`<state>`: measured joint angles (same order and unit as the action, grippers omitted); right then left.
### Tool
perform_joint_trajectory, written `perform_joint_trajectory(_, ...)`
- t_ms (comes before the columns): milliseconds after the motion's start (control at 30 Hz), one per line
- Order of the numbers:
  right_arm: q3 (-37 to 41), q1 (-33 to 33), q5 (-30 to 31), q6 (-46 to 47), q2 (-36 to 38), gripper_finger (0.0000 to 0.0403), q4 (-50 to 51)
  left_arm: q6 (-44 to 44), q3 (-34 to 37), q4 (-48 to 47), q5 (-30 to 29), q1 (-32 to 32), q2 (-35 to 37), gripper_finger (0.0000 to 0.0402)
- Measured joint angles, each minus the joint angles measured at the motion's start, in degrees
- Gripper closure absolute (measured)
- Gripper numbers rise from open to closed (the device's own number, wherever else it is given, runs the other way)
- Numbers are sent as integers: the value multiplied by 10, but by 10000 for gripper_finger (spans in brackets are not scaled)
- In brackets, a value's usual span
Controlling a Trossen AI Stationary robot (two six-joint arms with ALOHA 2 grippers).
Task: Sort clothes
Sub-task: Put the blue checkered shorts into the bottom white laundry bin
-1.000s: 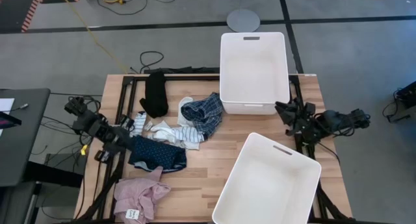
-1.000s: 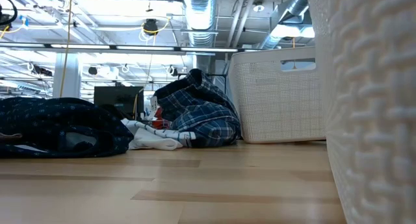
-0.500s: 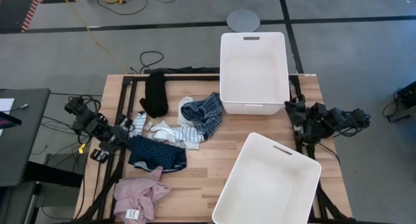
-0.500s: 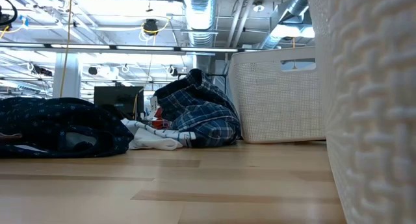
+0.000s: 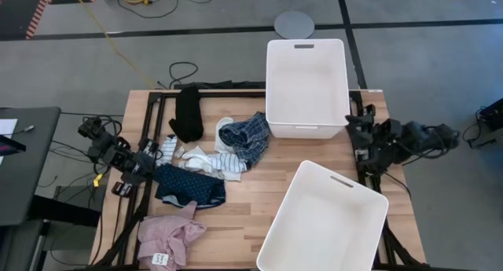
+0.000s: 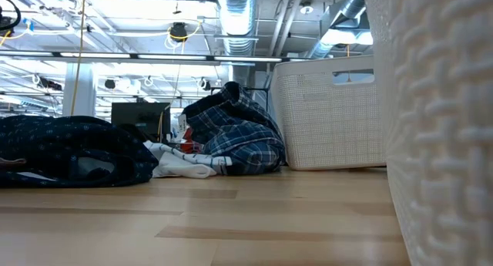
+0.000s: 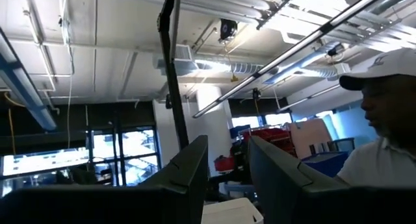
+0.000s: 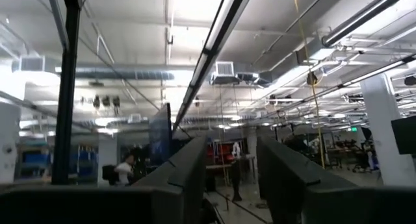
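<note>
Both claws empty, sorting not yet begun

The left claw [image 5: 149, 155] sits at the left edge of the bench [image 5: 259, 194], fingers a little apart and holding nothing; the right claw [image 5: 355, 132] waits at the right edge, also parted and empty, just beside the far bin [image 5: 306, 128]. All clothes lie on the left half of the bench: black piece [image 5: 187, 112] far, blue plaid shirt [image 5: 245, 137] next to the far bin, white and striped socks [image 5: 206, 159] in the middle, navy dotted piece [image 5: 189, 184] just beside the left claw, pink piece [image 5: 169, 237] near. Both the far bin and the near bin [image 5: 324, 220] look empty, so I judge the whole sorting is left to do.
</note>
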<state>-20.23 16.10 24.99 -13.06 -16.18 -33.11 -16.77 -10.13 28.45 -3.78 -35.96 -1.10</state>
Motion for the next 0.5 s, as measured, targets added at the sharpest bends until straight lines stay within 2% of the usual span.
perform_joint_trajectory(267,-117,0,-9,-19,-177,153,31,-6,0,-14,-46,0,0,297)
perform_joint_trajectory(500,-231,0,-31,-21,-318,132,79,14,0,-38,-80,0,0,297)
